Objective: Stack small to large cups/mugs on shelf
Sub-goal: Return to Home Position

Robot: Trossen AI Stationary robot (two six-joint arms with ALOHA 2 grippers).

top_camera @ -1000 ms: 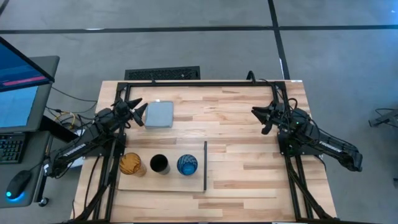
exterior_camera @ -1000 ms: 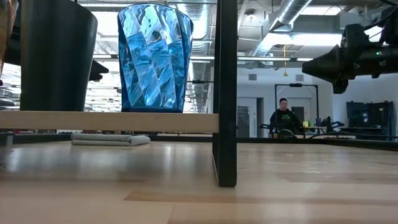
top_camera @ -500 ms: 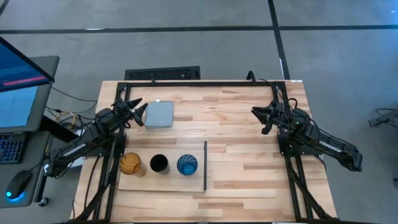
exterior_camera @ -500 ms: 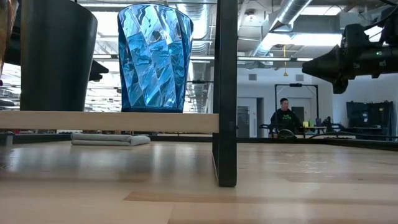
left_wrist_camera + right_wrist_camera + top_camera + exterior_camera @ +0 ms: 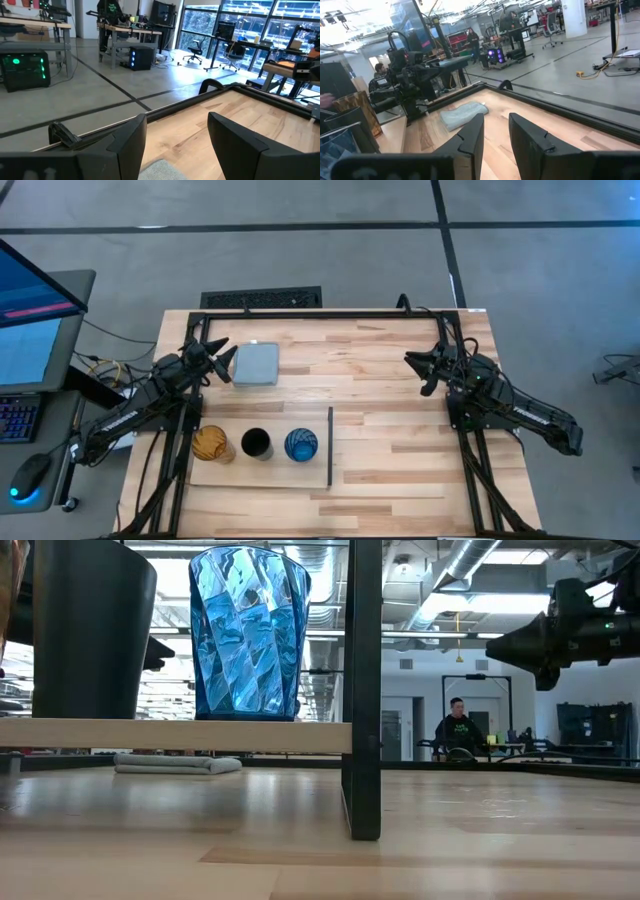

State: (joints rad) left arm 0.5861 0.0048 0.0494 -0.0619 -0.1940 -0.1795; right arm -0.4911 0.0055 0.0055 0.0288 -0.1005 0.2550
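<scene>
The shelf (image 5: pixel 272 473) lies near the front left of the table (image 5: pixel 400 440). Its black strip (image 5: pixel 330 447) runs along the short edge that faces the table's middle. Three cups stand upright on it in a single row, side by side and none inside another. The amber cup (image 5: pixel 211 443) is at the outer end, the black cup (image 5: pixel 256 443) is in the middle, and the blue cup (image 5: pixel 302 444) is nearest the strip. Narrow gaps separate the cups.

In the low view the board (image 5: pixel 175 734) sits clear of the tabletop and meets the black upright (image 5: pixel 362 690) at its end. The blue cup (image 5: pixel 248 635) and black cup (image 5: pixel 90 630) rest on its top surface.

The left gripper (image 5: pixel 225 358) is raised above the rear left of the table, just beside the grey-blue pad (image 5: pixel 256 363). It holds nothing. Its wrist view shows the two fingers (image 5: pixel 127 145) set well apart.

The right gripper (image 5: pixel 420 372) is raised over the rear right of the table, well apart from the shelf. It also holds nothing. Its fingers (image 5: pixel 470 137) are parted by a narrow gap. Its wrist view looks across to the pad (image 5: pixel 462 115) and the left arm (image 5: pixel 412 80). The brownish shape at that picture's edge is probably the amber cup, but it is too cropped to confirm.

A person (image 5: pixel 457 727) is visible in the room behind the table.
</scene>
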